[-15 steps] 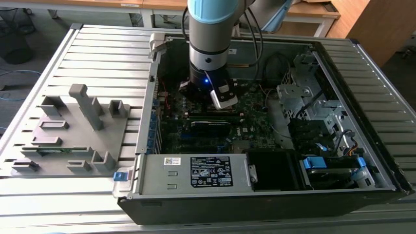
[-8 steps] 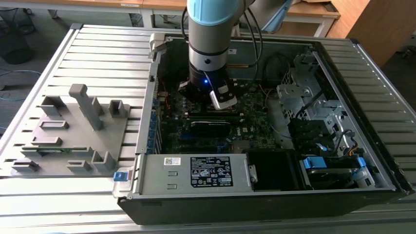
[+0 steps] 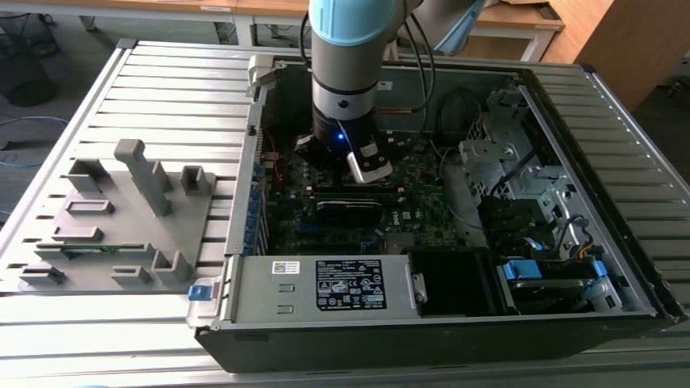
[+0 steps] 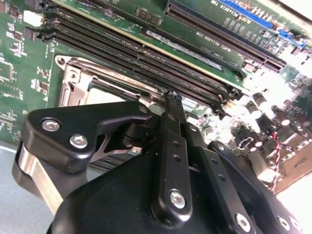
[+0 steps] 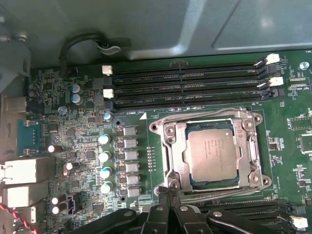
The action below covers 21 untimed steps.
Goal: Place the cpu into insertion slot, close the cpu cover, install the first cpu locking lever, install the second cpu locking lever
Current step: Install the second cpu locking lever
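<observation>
Gripper [image 5: 168,191] pinched shut, empty, tips at the cover's [image 5: 176,146] edge; cpu [image 5: 212,154] seated under it, memory slots [image 5: 187,87] crowding just beside.

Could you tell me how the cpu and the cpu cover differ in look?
The cpu is a solid square with a dull brownish-grey top; the cpu cover is a silvery frame with a square window. The cpu shows through that window; the cover lies around it. Both are square, flat and metallic.
</observation>
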### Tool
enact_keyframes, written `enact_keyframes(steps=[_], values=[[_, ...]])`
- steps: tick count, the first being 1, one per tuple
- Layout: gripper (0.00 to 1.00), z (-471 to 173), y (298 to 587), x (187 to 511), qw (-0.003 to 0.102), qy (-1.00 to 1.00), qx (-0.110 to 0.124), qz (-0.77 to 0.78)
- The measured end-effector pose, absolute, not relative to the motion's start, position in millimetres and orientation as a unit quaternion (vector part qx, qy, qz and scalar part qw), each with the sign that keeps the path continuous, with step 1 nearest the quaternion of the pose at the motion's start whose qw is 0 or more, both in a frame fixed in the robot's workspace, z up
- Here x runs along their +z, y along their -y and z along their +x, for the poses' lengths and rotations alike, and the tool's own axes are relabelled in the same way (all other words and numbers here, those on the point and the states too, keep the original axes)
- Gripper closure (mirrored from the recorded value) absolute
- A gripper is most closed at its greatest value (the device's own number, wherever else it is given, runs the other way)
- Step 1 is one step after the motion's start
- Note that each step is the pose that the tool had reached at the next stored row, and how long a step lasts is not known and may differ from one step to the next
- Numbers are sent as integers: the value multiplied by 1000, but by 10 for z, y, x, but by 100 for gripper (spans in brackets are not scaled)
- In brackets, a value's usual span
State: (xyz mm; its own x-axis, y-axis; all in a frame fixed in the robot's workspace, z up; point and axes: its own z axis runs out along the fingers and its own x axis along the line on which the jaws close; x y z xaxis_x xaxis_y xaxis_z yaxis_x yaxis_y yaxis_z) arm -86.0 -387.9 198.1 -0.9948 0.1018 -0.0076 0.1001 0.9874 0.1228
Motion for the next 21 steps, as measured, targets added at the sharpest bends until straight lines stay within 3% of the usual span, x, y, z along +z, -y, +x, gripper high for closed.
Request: enact_keyframes(steps=[21], values=[[90, -929, 3896, 1943, 7, -997, 66, 51]])
